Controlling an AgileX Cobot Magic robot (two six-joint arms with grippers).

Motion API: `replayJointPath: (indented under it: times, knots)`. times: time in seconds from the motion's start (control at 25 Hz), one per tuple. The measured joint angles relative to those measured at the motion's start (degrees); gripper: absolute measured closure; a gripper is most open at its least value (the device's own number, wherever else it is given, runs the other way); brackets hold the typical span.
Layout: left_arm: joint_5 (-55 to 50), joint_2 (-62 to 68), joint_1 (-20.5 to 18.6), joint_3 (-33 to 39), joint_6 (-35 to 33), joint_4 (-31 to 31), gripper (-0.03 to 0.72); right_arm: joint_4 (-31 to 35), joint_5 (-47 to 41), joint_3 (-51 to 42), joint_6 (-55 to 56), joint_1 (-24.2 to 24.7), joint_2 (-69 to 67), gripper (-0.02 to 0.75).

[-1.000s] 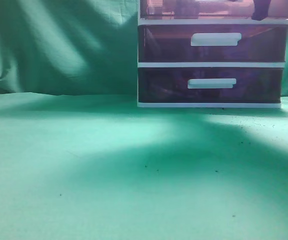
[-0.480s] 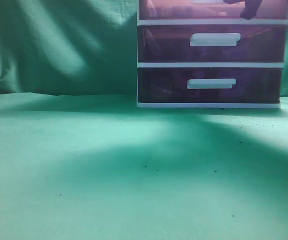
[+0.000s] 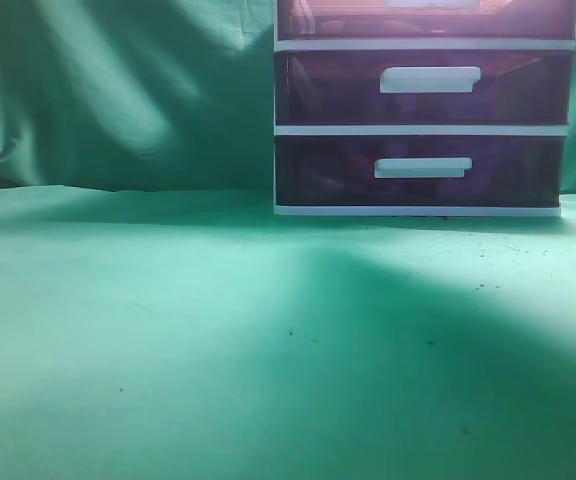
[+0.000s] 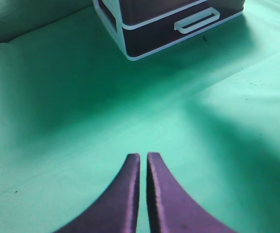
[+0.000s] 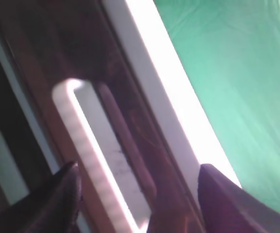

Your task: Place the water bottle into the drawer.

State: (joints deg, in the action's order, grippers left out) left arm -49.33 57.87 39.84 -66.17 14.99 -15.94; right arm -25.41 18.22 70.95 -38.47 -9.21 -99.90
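Exterior view: the drawer (image 3: 426, 18) tops the unit at the bench's (image 3: 168, 330) far side; no water bottle shows.

Left wrist view: the left tool (image 4: 143, 160) hangs clenched and empty.

Right wrist view: the right tool (image 5: 137, 187) straddles the drawer's white handle (image 5: 98, 160), fingers spread. That rigid, likely slick bar is the place to grip.

My work surface is a table draped in green cloth (image 3: 168, 330), wrinkled slightly and dotted with small dark specks. Directly on it, at the far right, stands the white-framed drawer unit (image 3: 423, 130); its base rests flat on the cloth.
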Motion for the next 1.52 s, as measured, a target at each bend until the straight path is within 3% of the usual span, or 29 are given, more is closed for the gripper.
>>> replayJointPath:
  times: [0.28, 0.36, 0.48, 0.6, 0.68, 0.8, 1.0, 1.24, 1.52]
  knots:
    - [0.4, -0.8, 0.0, 0.1, 0.0, 0.7, 0.688, -1.0, 0.3, -9.6, 8.5, -0.3, 9.9, 0.28]
    - [3.0, -3.1, 0.0, 0.7, -0.5, 1.8, 0.688, -2.5, 0.2, -14.8, 16.9, -0.3, 17.2, 0.28]
    - [8.8, -9.2, 0.0, 3.6, -3.0, 3.6, 0.688, -5.9, -3.1, -18.5, 28.5, -0.3, 25.5, 0.479]
    - [11.3, -16.3, 0.0, 8.0, -3.9, 4.0, 0.688, -11.9, -12.0, -20.5, 41.7, -0.8, 33.3, 0.671]
    - [11.9, -20.8, 0.0, 12.0, -4.7, 5.5, 0.688, -13.7, -19.8, -20.8, 49.2, -2.4, 37.9, 0.738]
    - [13.2, -28.0, 0.0, 18.7, -8.1, 10.4, 0.688, -12.7, -32.1, -20.8, 52.9, -6.4, 43.2, 0.738]
    - [18.4, -40.5, 0.0, 30.1, -10.9, 16.9, 0.688, 0.7, -48.3, -20.8, 52.8, -14.4, 48.8, 0.738]
    - [25.1, -51.0, 0.0, 42.4, -11.1, 18.8, 0.688, 21.6, -65.5, -20.8, 41.6, -21.2, 51.8, 0.738]
    - [27.0, -53.1, 0.0, 51.4, -9.2, 20.7, 0.688, 48.2, -71.4, -21.1, 19.7, -22.9, 57.2, 0.738]
